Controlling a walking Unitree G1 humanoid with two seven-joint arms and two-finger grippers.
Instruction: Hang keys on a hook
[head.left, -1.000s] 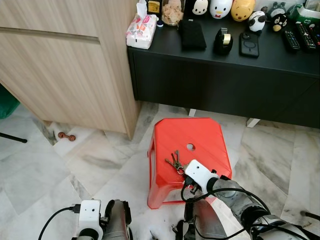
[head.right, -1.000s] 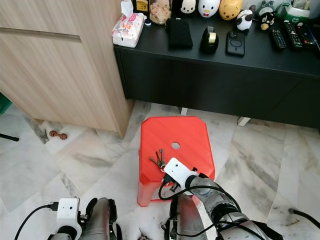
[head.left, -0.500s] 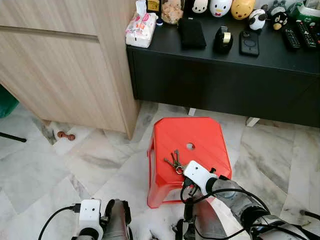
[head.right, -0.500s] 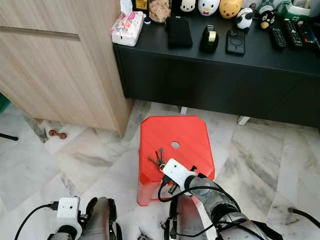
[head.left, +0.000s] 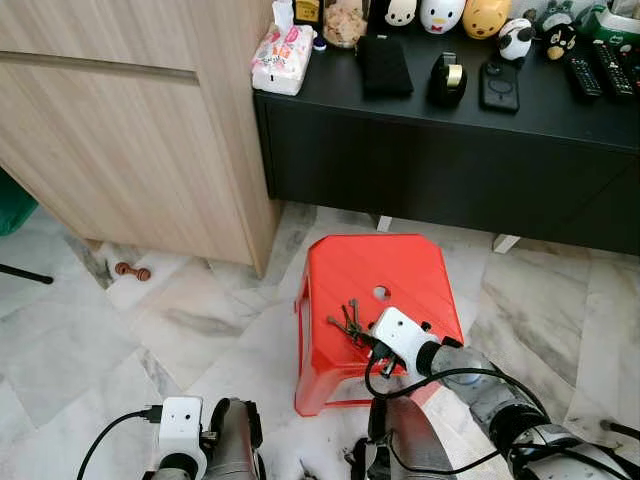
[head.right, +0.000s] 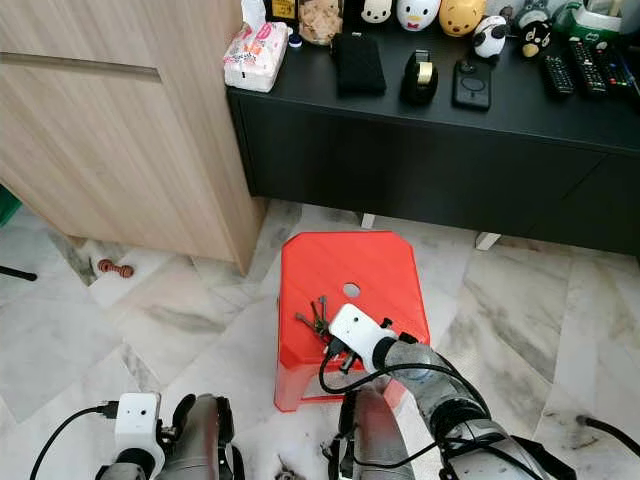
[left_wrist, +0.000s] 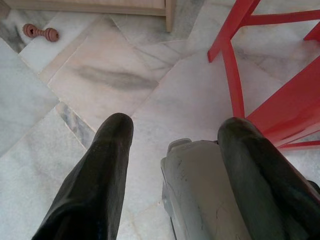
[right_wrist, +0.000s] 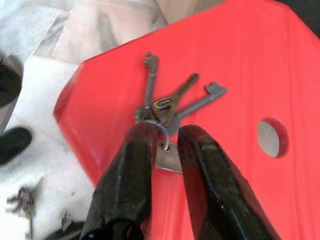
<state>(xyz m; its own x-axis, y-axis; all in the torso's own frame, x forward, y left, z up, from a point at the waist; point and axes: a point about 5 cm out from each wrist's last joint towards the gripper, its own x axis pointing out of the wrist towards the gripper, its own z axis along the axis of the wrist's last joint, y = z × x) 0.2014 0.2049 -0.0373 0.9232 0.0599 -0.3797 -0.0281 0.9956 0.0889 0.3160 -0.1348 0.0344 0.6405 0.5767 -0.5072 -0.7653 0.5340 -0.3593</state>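
Note:
A bunch of grey keys (head.left: 349, 320) on a ring lies on the near left part of the red plastic stool (head.left: 400, 262). My right gripper (head.left: 366, 337) reaches onto the stool from the near side. In the right wrist view its two black fingers (right_wrist: 137, 150) stand close on either side of the key ring and its small metal tag, with the keys (right_wrist: 167, 105) fanned out beyond the tips. The gripper (right_wrist: 162, 134) is not yet shut on the ring. My left gripper (left_wrist: 175, 125) hangs open low over the marble floor, left of the stool.
A black low cabinet (head.left: 450, 150) carrying toys, remotes, a phone and a tissue pack stands behind the stool. A wooden cupboard (head.left: 130, 130) is at the left. A small brown dumbbell-shaped thing (head.left: 132, 271) lies on the floor by it.
My right gripper has pushed forward and a little up over the stool's near edge, and its fingers now stand on either side of the key ring. The left arm has not moved.

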